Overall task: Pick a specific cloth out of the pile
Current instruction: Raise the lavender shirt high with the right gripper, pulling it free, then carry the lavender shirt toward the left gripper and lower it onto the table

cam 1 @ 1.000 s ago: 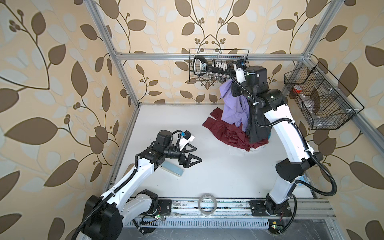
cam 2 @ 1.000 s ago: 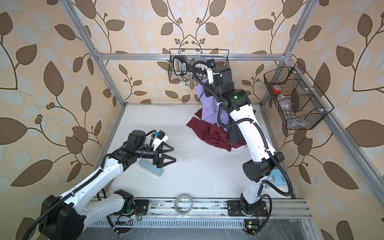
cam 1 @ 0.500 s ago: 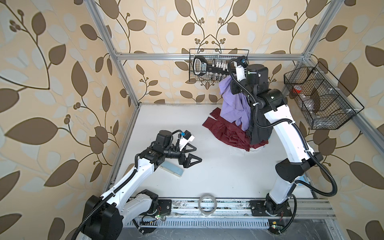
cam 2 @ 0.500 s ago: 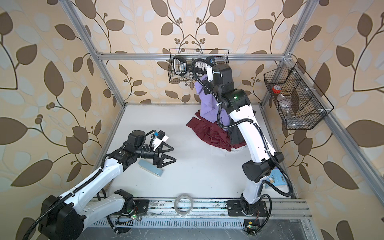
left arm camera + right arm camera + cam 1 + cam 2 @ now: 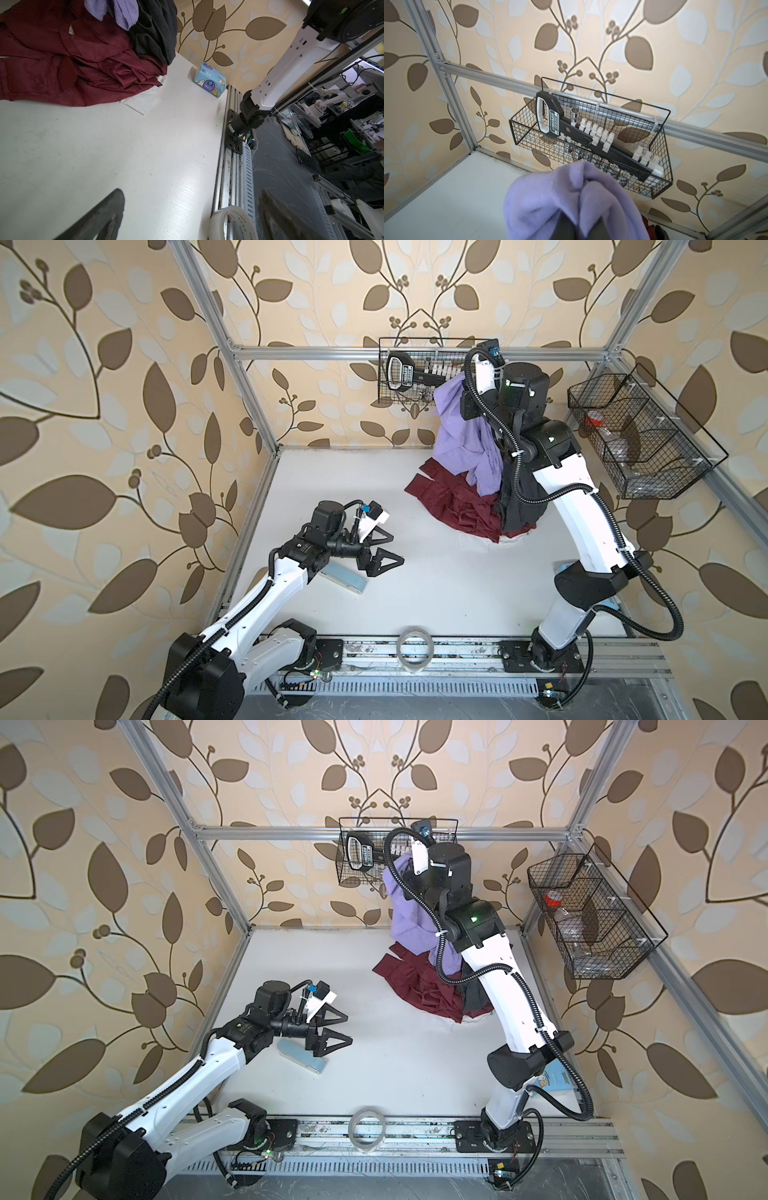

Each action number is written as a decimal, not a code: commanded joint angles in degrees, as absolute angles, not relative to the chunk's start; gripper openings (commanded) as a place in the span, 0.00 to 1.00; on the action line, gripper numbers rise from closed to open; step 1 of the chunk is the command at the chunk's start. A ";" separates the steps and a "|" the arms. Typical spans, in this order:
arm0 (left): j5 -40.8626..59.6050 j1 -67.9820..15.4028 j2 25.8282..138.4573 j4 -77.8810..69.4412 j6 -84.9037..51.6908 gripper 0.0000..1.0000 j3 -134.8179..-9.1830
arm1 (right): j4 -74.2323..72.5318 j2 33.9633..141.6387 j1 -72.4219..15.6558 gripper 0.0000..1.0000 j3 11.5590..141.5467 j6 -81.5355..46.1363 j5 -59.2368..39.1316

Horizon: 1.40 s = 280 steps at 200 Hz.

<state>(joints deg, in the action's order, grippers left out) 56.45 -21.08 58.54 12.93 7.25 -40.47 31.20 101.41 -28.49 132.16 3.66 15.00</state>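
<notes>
A white table [image 5: 415,593] inside a leaf-papered enclosure carries two white-and-black robot arms. At its back right lies the pile [image 5: 453,506] of three garments: maroon, dark grey [image 5: 519,506] and lavender.

The cloth [image 5: 461,439], thin wrinkled lavender fabric, hangs lifted in front of the back wall, its lower folds reaching the pile. The right end effector [image 5: 579,220] is clamped on its top fold.

The left end effector [image 5: 384,551] hovers with fingers apart, empty.

Two black wire baskets hang on the walls. The back one [image 5: 382,393] holds a black socket rack; the side one [image 5: 648,485] holds a red-capped clear container.

The left wrist view shows a white fabric edge [image 5: 143,101] under the maroon garment and the puppy print on a tissue pack [image 5: 209,83]. Only the right wrist view shows loose sockets.

One tape roll [image 5: 414,649] sits at the table's front edge.
</notes>
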 commanded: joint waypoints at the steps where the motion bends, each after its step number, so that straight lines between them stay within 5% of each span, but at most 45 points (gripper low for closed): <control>1: 56.67 -21.53 57.23 13.27 8.48 0.99 -42.01 | 25.49 99.65 -29.57 0.00 135.35 5.00 14.00; 84: 56.78 -21.71 55.79 13.08 8.62 0.99 -41.83 | 20.09 100.40 -33.37 0.00 133.14 1.49 4.99; 223: 57.07 -23.29 51.75 12.52 10.71 0.99 -39.99 | 11.65 121.29 -41.94 0.00 139.08 -9.22 -15.67; 280: 55.53 -23.38 52.06 13.27 11.38 0.99 -39.91 | 10.15 119.55 -41.82 0.00 119.98 -7.59 -14.25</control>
